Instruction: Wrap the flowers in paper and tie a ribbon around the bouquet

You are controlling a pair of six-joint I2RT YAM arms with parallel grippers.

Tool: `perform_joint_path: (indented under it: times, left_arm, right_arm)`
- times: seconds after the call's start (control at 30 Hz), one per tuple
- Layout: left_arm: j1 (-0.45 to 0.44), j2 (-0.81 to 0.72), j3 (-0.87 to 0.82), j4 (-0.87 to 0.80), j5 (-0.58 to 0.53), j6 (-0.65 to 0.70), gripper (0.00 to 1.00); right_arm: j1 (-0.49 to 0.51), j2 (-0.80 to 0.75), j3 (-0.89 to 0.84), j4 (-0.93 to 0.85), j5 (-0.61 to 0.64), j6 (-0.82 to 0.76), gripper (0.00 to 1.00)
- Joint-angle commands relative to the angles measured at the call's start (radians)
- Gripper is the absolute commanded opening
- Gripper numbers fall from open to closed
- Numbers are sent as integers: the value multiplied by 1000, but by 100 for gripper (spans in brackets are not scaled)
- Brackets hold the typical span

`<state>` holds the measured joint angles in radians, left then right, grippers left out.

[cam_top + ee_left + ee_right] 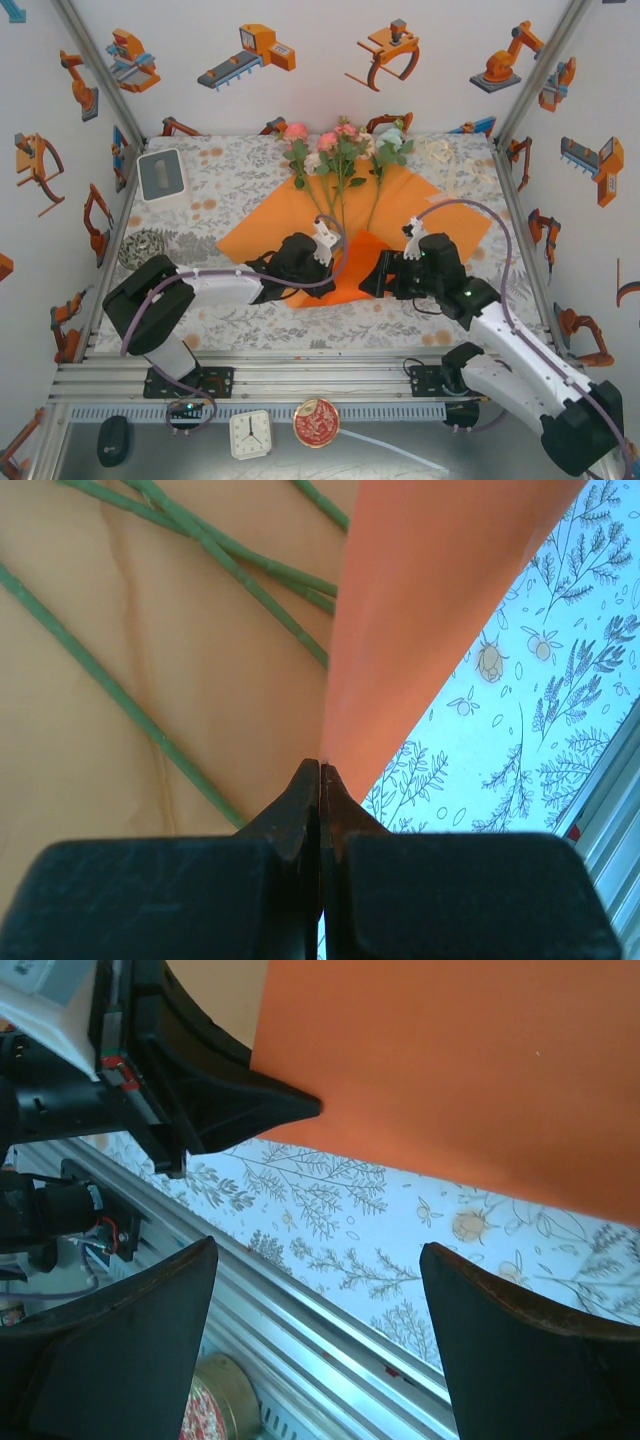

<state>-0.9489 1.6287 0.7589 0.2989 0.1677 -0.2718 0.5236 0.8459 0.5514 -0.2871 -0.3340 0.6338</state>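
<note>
Left gripper (321, 772) pinches the paper (430, 610) edge beside the flowers (230, 565).

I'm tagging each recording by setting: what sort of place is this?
Probably a purpose-built robot test booth rather than a florist's: an aluminium frame, wall panels printed with robot-arm cartoons, and a flower-print tablecloth staged with the flowers lying on the paper.

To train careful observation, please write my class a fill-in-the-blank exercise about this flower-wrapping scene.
1. The left gripper is shut on the ____ paper.
2. The right gripper has its jaws ____.
3. The flowers lie with their green ____ on the paper.
Missing words: orange; open; stems.
</note>
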Motion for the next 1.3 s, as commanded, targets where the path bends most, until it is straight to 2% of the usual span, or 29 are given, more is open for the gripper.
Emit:
perform_joint_path:
  times: [0.0, 0.1, 0.3, 0.43, 0.57, 0.67, 0.73, 0.8, 0.9, 0.97, 1.03, 1.17, 1.27]
  left_arm:
    - [4, 10, 49, 15, -7, 43, 5]
    - [4, 15, 66, 7, -15, 98, 6]
    - [8, 57, 68, 79, -17, 157, 14]
    - [9, 95, 81, 93, -66, 160, 28]
    - [10, 84, 63, 113, -112, 166, 37]
    - [10, 35, 41, 95, -149, 178, 46]
    - [7, -29, 29, 33, -177, 184, 54]
    - [-4, -103, 21, -58, -225, 186, 59]
    - [-59, -202, 37, -218, -269, 188, 59]
    - [-95, -230, 39, -246, -185, 177, 57]
    - [-112, -204, 39, -228, -104, 138, 55]
    - [-103, -109, 6, -131, -167, 120, 43]
    - [-78, -50, -2, -73, -132, 103, 37]
  right_arm:
    - [7, 74, -46, 244, 50, 54, 73]
    - [9, 163, -64, 336, 114, 50, 73]
    - [9, 307, -51, 326, 228, 5, 74]
    - [9, 351, -70, 369, 233, 9, 74]
    - [9, 378, -82, 371, 262, 12, 74]
    - [9, 405, -80, 371, 266, 9, 75]
    - [9, 419, -74, 364, 282, 10, 75]
    - [9, 425, -69, 351, 302, 18, 75]
    - [9, 425, -57, 321, 323, 28, 75]
    - [9, 420, -51, 316, 318, 31, 75]
    - [9, 417, -47, 319, 304, 36, 75]
    - [9, 400, -38, 301, 300, 57, 75]
    - [9, 369, -25, 254, 287, 80, 75]
